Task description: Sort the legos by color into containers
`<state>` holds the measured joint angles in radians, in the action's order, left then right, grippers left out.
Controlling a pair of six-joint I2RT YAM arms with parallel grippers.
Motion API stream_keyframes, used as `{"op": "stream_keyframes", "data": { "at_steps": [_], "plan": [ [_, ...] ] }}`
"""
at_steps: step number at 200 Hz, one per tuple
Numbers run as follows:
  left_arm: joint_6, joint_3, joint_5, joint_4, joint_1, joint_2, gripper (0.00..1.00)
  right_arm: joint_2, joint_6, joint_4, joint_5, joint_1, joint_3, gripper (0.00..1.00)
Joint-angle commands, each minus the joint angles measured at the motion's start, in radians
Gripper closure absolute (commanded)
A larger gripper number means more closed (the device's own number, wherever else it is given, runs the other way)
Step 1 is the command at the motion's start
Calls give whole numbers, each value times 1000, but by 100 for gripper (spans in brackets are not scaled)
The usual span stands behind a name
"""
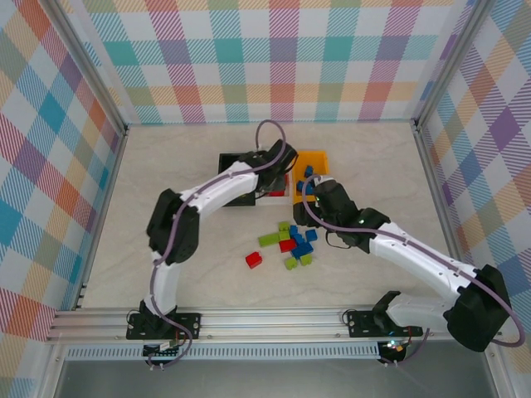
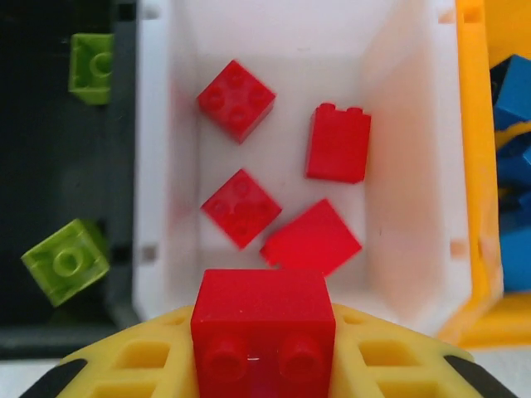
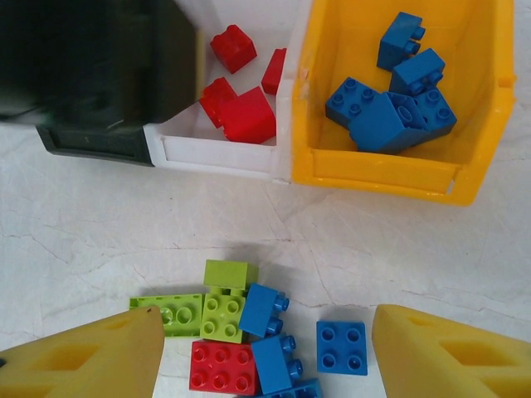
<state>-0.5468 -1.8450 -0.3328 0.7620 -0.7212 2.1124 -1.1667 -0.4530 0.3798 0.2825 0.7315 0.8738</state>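
Checked walls (image 1: pixel 249 58) ring a pale surface (image 1: pixel 207 274). Left hand (image 2: pixel 264 352) pinches a red brick (image 2: pixel 264 308) over the 6 o'clock edge of the white bin (image 2: pixel 162 166), which holds four reds (image 2: pixel 241 207). Black bin (image 2: pixel 50 149) with greens (image 2: pixel 66 261) sits at 9 o'clock, orange bin (image 2: pixel 474 149) with blues (image 2: pixel 514 91) at 3. Right hand (image 3: pixel 267 332) is spread wide above the loose pile (image 3: pixel 222 315). Dropped now, the brick might hit the rim and bounce out.

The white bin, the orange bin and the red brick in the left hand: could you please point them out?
white bin (image 2: pixel 170 166), left wrist view, on its left wall.
orange bin (image 3: pixel 382 176), right wrist view, on its front wall.
red brick (image 2: pixel 261 303), left wrist view, on its smooth upper face.
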Motion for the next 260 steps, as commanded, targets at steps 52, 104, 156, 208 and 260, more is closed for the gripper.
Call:
{"op": "stream_keyframes", "data": {
  "at_steps": [52,104,156,208,260],
  "plan": [
    [44,-320,-41,180,22,229,63,84,-15,28,36,-6,-24,32],
    [36,-306,1,172,18,193,42,91,-26,28,43,-7,-24,30],
    [13,68,90,1,-29,-121,25,107,-30,30,66,-7,-26,29],
    [-47,588,207,-67,-97,-425,12,89,-36,3,58,-7,-40,28],
    [-36,800,242,-33,-140,-543,1,55,-39,-19,50,-7,-35,28]
  ]
}}
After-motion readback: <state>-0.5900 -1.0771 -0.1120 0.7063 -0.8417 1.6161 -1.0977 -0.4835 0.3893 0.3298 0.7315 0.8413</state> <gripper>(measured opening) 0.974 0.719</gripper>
